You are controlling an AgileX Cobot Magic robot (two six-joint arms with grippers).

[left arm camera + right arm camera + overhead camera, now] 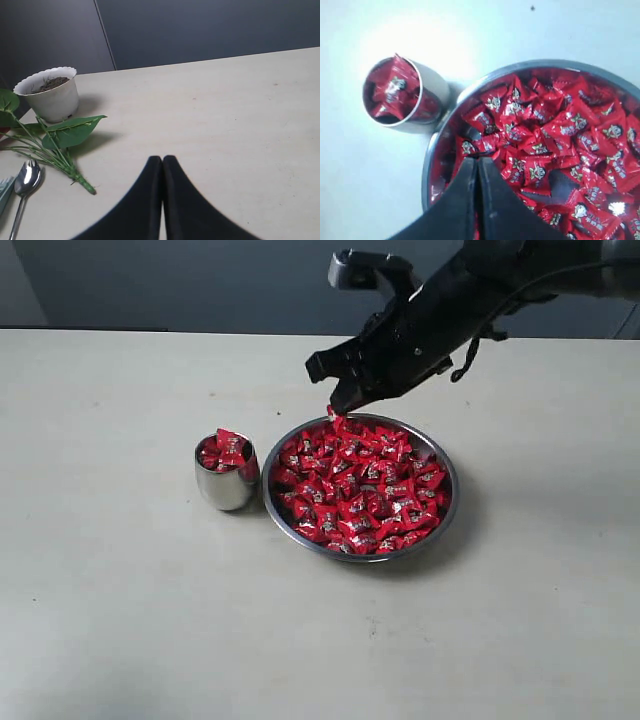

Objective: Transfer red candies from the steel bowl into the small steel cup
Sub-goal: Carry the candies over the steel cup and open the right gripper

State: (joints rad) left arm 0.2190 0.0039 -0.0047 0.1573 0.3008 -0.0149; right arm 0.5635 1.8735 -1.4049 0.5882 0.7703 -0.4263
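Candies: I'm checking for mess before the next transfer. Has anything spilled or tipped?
Nothing stands out. My right gripper holds one red candy; the rest sit inside the steel bowl or the small steel cup, which stands upright beside it; none lie on the table.

A pale desk point(120, 620) carries the steel bowl point(362, 558) with the small steel cup point(225, 492) just beside it; elsewhere stand a white pot point(52, 102), a leafy sprig point(70, 132) and a spoon point(27, 177).

My right gripper point(477, 161) is black, my left gripper point(162, 159) too. The glossy red candies point(555, 125) carry silver-white marks, figures I think. The steel bowl point(431, 160) and small steel cup point(434, 92) are mirror-grey, the table point(120, 620) pale cream.
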